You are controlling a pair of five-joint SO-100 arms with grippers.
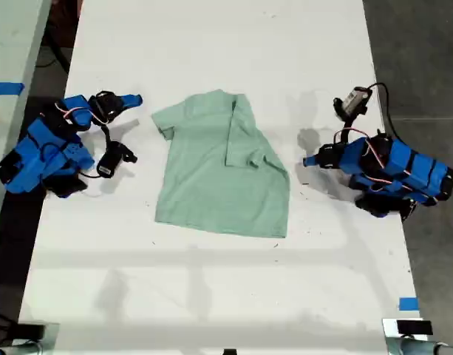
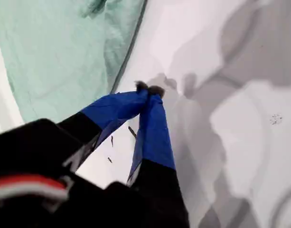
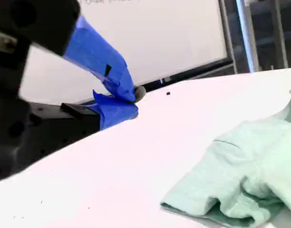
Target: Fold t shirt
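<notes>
- Garment: the pale mint-green short-sleeved cloth t shirt [image 1: 215,174] lies on the white counter [image 1: 211,44], about midway between the two blue arms
- Lay of the cloth: the sleeve toward the exterior view's left is spread flat; the side toward the exterior view's right is folded inward over the body, its sleeve resting on top
- My first gripper [image 2: 148,90] sits at the exterior view's right [image 1: 309,160], just beside the shirt's edge but not touching the cloth. Its blue-taped jaws are pressed together at the tips, with nothing between them
- My second gripper [image 3: 132,100] sits at the exterior view's left [image 1: 134,100], near the flat sleeve and apart from it. Its jaws meet at the tips and carry nothing
- Both grippers are low over bare counter; the shirt is free of both
</notes>
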